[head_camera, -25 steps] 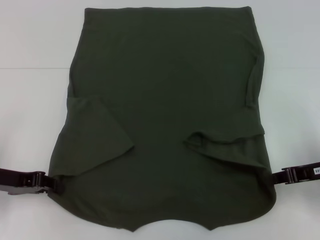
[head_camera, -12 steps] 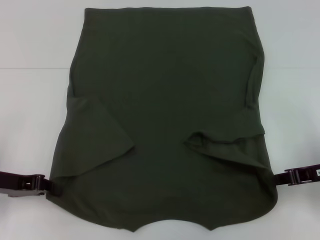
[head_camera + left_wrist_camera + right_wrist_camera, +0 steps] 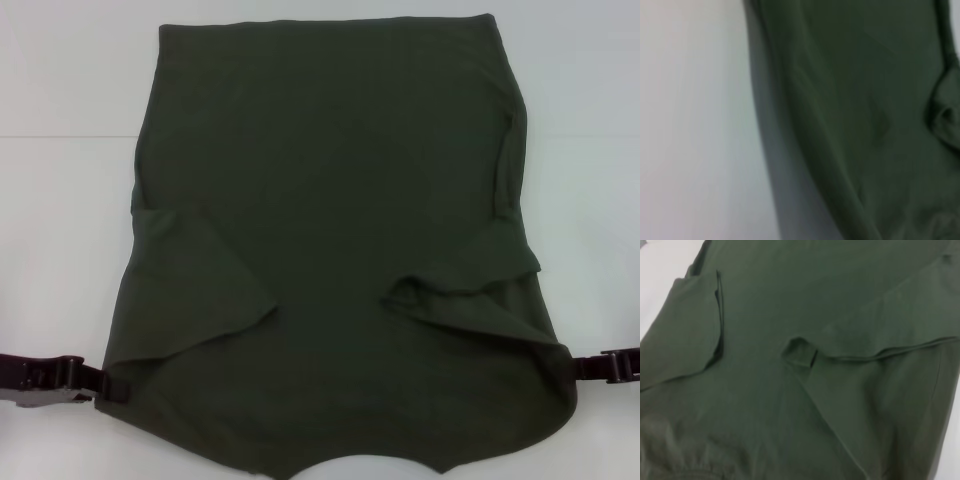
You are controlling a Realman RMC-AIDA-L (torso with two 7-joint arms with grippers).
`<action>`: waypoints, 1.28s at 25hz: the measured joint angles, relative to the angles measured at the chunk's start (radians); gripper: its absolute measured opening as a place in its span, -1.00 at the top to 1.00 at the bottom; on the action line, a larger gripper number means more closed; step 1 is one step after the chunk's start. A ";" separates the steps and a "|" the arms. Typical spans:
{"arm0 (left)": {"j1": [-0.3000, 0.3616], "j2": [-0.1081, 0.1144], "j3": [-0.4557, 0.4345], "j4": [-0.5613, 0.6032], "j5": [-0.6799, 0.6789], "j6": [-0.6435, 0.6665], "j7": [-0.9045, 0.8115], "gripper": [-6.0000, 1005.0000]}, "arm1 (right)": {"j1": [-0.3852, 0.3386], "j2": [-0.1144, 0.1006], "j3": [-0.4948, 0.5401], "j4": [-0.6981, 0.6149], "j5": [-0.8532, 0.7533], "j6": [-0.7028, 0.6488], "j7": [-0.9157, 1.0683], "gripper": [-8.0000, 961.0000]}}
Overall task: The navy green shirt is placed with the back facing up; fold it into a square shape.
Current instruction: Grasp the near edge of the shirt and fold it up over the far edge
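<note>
Across the white table (image 3: 60, 200) lay the shirt (image 3: 330, 220), sleeves folded in. Left tool (image 3: 100, 385) at eight o'clock and right tool (image 3: 590, 366) at four seemingly pinched its shoulder corners; soft, limp cloth, best held there.

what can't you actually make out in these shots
- Left gripper, head view: fingertips hidden in the shirt edge, grip unclear.
- Right gripper, head view: tips hidden behind cloth.
- Shirt's near edge, head view: cut off by the picture's edge.
- Left wrist view: blurred, only cloth and table.

Plain white table (image 3: 60, 80), faint seam across it.
</note>
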 joint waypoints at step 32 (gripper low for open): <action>0.056 0.007 -0.161 -0.002 -0.025 0.178 0.044 0.82 | -0.057 -0.029 0.463 0.269 0.067 -0.137 -0.335 0.94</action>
